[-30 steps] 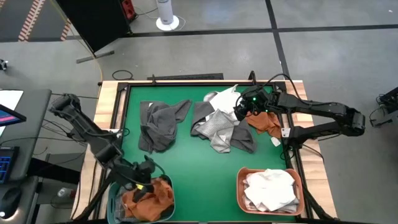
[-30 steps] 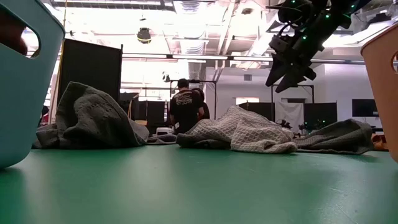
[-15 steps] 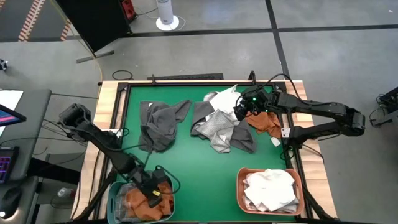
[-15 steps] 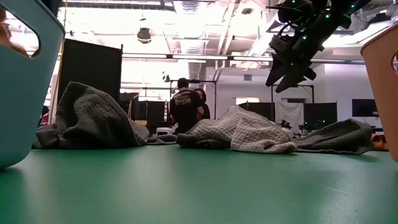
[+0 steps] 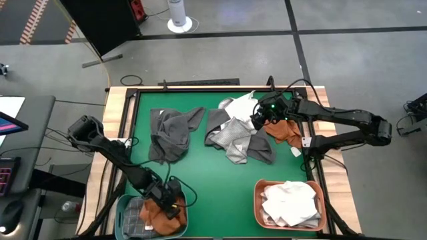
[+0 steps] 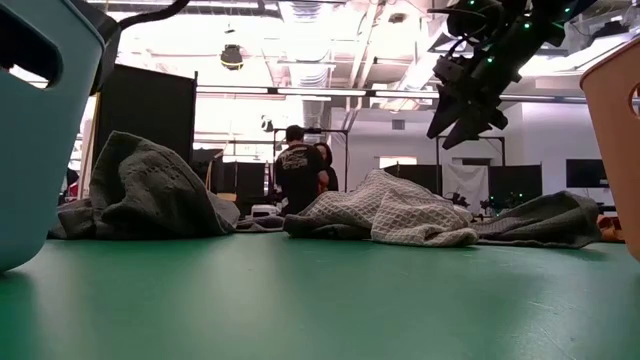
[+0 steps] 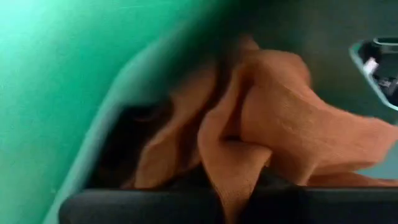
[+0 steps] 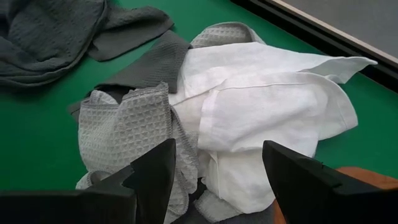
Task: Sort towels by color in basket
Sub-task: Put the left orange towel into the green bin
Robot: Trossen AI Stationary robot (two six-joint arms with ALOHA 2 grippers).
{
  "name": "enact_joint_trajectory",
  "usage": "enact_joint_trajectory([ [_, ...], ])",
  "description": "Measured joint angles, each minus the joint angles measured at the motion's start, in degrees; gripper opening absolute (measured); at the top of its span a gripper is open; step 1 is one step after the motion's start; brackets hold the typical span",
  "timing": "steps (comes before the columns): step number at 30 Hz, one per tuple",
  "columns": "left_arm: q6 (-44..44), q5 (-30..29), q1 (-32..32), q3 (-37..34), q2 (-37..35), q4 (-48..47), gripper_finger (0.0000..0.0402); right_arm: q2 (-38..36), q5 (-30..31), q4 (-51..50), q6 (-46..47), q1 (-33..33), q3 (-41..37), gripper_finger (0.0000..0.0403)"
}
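Depositing a rust-orange towel (image 5: 162, 212) in the teal basket (image 5: 127, 215) at the table's near-left corner. The left gripper (image 5: 170, 204), jaws clamped on the cloth, is lowered into the basket; releasing low should keep the fabric off the rim. The right gripper (image 5: 259, 119) hangs spread wide above the mixed heap (image 5: 235, 131), where a white towel (image 8: 267, 109) seems the likeliest pick for the orange basket (image 5: 259, 193)

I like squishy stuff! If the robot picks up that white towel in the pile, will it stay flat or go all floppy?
Probably floppy. The white towel already lies creased and folded over the grey towel, so it would likely droop from the open right gripper hanging above it. It looks thin, so probably light. Lifting it might drag the grey one along, since they overlap.
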Motion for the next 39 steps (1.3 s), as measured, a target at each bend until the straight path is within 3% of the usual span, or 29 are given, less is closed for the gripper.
enact_joint_trajectory([
  [4, -0.2, 0.2, 0.0, -0.1, 0.1, -0.3, 0.0030, 0.0, 0.0, -0.1, 0.0, 0.0, 0.0, 0.0269],
  [10, 0.8, 4.8, 0.8, -0.1, -1.4, -0.2, 0.0129, 0.0, 0.0, -0.2, 0.0, 0.0, 0.0, 0.0269],
  [15, 2.2, 6.5, 2.2, -0.3, -7.6, -0.6, 0.0187, 0.0, 0.0, -0.1, 0.0, 0.0, 0.0, 0.0269],
  [26, -0.9, 3.8, 2.7, -0.2, -22.7, -0.7, 0.0193, 0.0, 0.0, 0.1, 0.0, 0.0, 0.0, 0.0269],
  [34, 0.4, 9.5, 0.0, -0.1, -14.8, -10.3, 0.0192, 0.0, 0.0, 0.1, 0.0, 0.0, 0.0, 0.0269],
  [39, -3.3, 14.9, -1.4, -0.1, -8.9, -10.2, 0.0208, 0.0, 0.0, 0.1, 0.0, 0.0, 0.0, 0.0269],
])
